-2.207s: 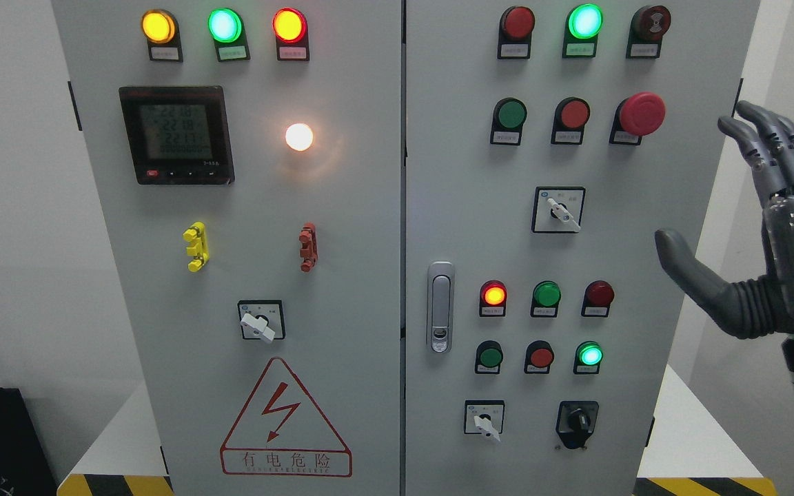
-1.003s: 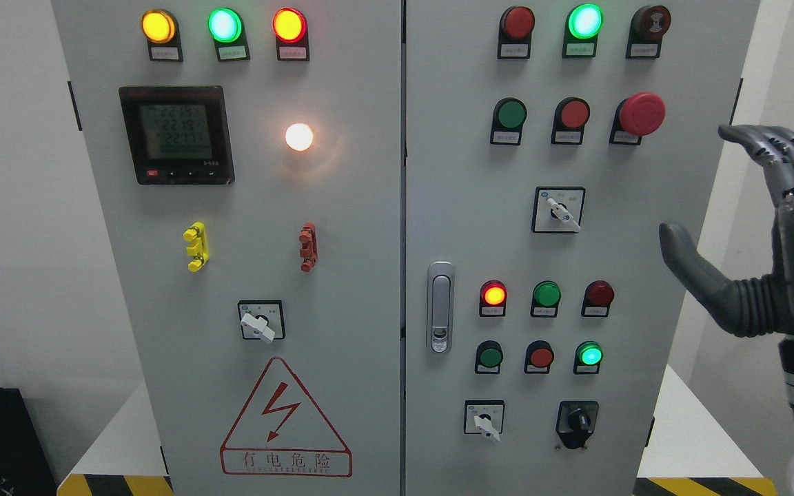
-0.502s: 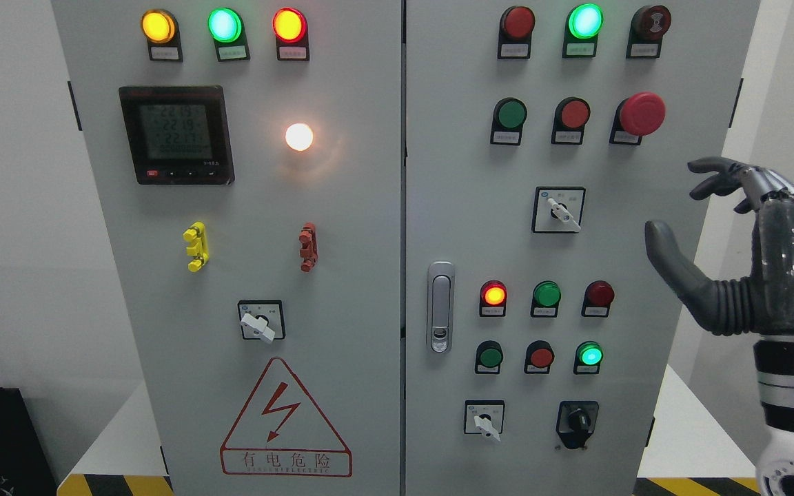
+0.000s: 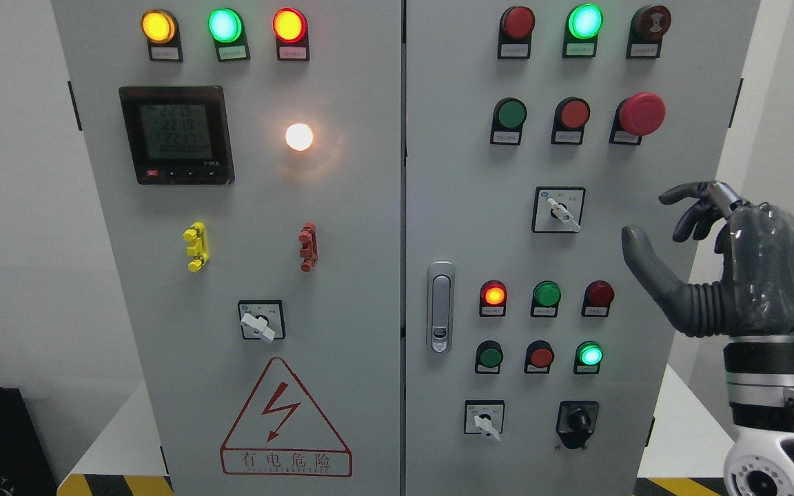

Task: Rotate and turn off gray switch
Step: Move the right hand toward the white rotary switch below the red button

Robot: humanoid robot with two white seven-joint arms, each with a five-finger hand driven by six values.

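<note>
Three light grey rotary switches sit on the grey cabinet (image 4: 342, 227). One is at the upper right door (image 4: 562, 212), one at the lower left door (image 4: 259, 324), and one at the bottom of the right door (image 4: 485, 421). All three knobs point down-right. My right hand (image 4: 655, 226) hovers at the cabinet's right edge, right of the upper switch and apart from it. Its thumb (image 4: 642, 258) is stretched out toward the panel, its fingers (image 4: 690, 207) are bent forward, and it holds nothing. The left arm does not show.
A black rotary knob (image 4: 577, 420) sits at the bottom right. A red mushroom stop button (image 4: 642, 114), several lit and unlit indicator buttons, a door latch (image 4: 440, 306) and a meter (image 4: 176, 134) fill the panel. A white wall stands behind my hand.
My right hand has come down and moved left toward the panel. Its fingers went from straight up to bent forward. The switches have not turned.
</note>
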